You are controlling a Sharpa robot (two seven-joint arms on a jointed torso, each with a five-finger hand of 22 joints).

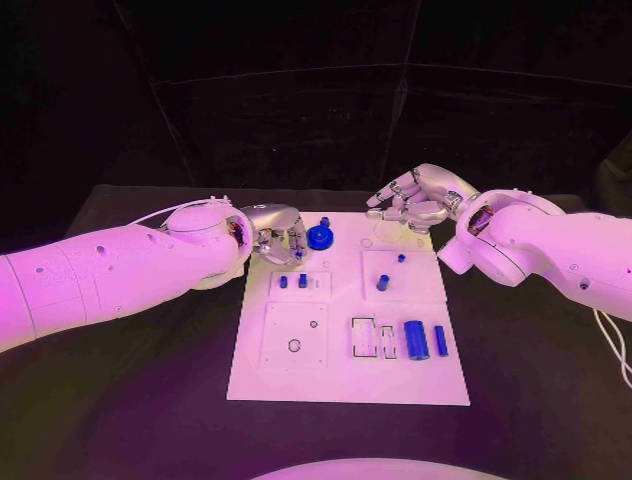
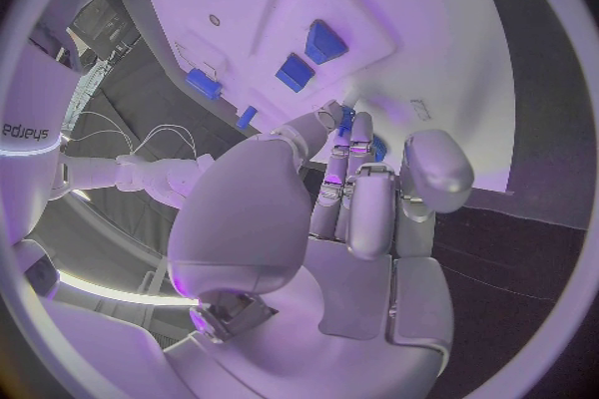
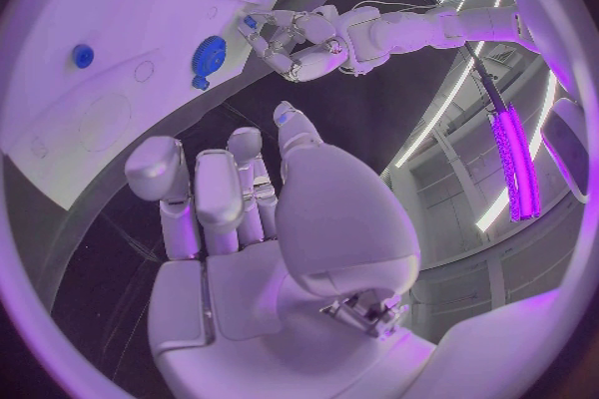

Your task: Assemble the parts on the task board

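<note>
Black worktop (image 1: pixel 143 400) carries the white task board (image 1: pixel 348 385); at its far end the left hand (image 1: pixel 276 238) curls beside the blue gear (image 1: pixel 322 238), grip unclear; best seat it squarely, gently; right hand (image 1: pixel 417 200) hovers loosely open, empty.

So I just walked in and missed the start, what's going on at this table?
A two-armed robot is putting small blue parts together on a white board on a black table. Its left robot hand is at the board's far left corner, fingers right beside a blue gear; whether it grips the gear is hard to tell. The right robot hand hovers over the board's far edge, holding nothing. A blue cylinder lies near the board's right side.
</note>
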